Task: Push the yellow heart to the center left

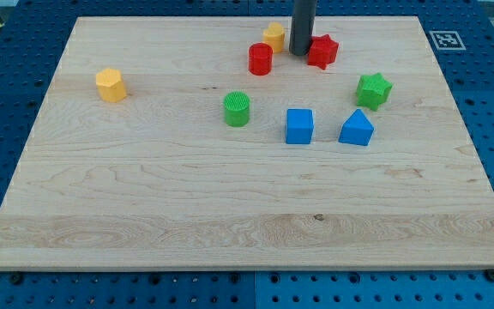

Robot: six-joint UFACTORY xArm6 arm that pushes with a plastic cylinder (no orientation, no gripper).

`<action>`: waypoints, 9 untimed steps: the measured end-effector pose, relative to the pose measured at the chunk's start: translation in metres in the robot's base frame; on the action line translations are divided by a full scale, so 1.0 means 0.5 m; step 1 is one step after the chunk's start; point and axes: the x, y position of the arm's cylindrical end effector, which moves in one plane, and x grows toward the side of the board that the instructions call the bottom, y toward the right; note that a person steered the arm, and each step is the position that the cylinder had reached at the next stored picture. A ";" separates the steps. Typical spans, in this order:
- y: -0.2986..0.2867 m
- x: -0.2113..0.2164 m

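Yellow heart (274, 37) sits just left of my tip (301, 53), red star (322, 51) touching its right; no claw shows.

Honestly can't tell which one's the heart, there are two small yellow-orange blocks and both look kinda rounded. The left yellow block (111, 85) sits flat, on its own, in the upper part of the view's left. The top yellow block (274, 36) sits flat near the view's top, about mid-width.
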 end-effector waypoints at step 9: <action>-0.285 0.060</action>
